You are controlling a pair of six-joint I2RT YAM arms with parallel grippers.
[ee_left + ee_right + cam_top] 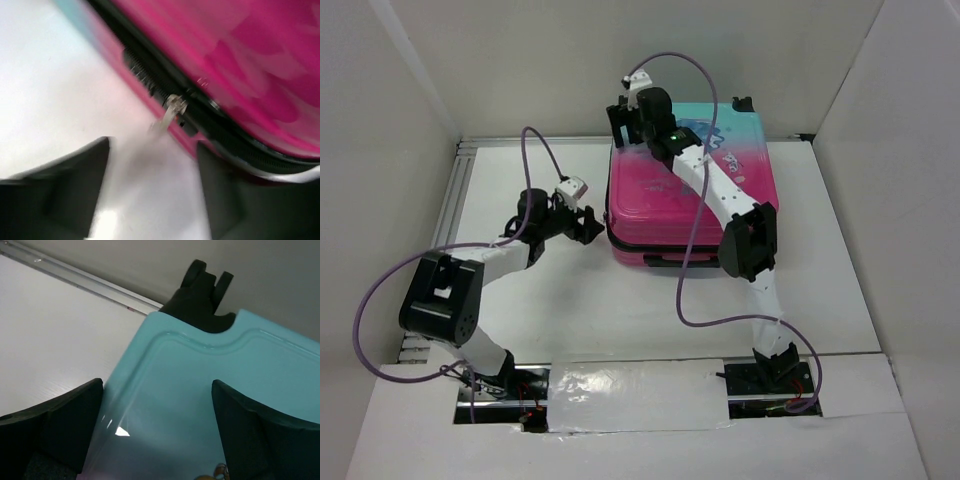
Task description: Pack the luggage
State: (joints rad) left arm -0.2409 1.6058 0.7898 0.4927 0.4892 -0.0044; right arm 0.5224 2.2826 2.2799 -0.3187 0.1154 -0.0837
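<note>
The luggage (695, 195) lies flat and closed on the white table, its shell fading from pink to teal. My left gripper (588, 226) sits at its left side, by the zipper seam. In the blurred left wrist view a silver zipper pull (171, 111) hangs free from the black zipper just beyond my left gripper (152, 167), which is open with only table between its fingers. My right gripper (623, 124) hovers over the luggage's far-left teal corner (200, 385). It is open (157, 412) with nothing gripped, and a black wheel (202, 295) shows ahead of it.
White walls close in the table on the left, back and right. An aluminium rail (470, 150) runs along the back-left edge (75, 277). Purple cables (695, 110) loop over both arms. A shiny white patch (635, 390) lies between the arm bases.
</note>
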